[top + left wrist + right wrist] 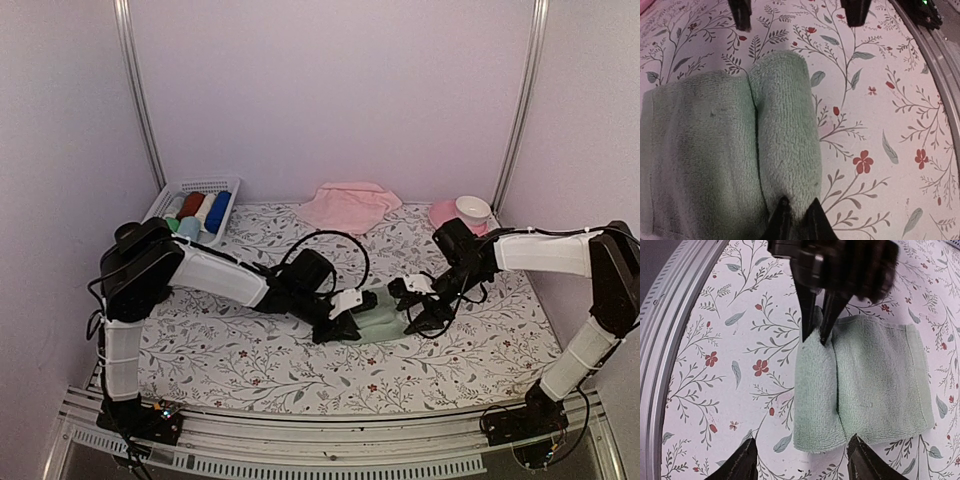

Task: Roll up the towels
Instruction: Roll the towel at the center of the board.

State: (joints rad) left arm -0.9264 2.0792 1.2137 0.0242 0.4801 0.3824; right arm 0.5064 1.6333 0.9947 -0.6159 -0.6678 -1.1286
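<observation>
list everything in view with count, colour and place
mint green towel: 1, pale green, table centre, partly rolled
pink towel: 1, pale pink, back centre, rumpled
basket: 1, white, back left
rolled cloths: several, dark red, white, blue, teal, in basket
saucer: 1, pink, back right
cup: 1, white, on saucer
table cover: 1, white floral
left gripper: 1, black, shut on mint green towel
right gripper: 1, black, open, at that towel's end

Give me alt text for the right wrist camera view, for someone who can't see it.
The left hand pinches the rolled edge of a green towel, partly rolled on a flowered table. The right hand is open at the roll's near end.
</observation>
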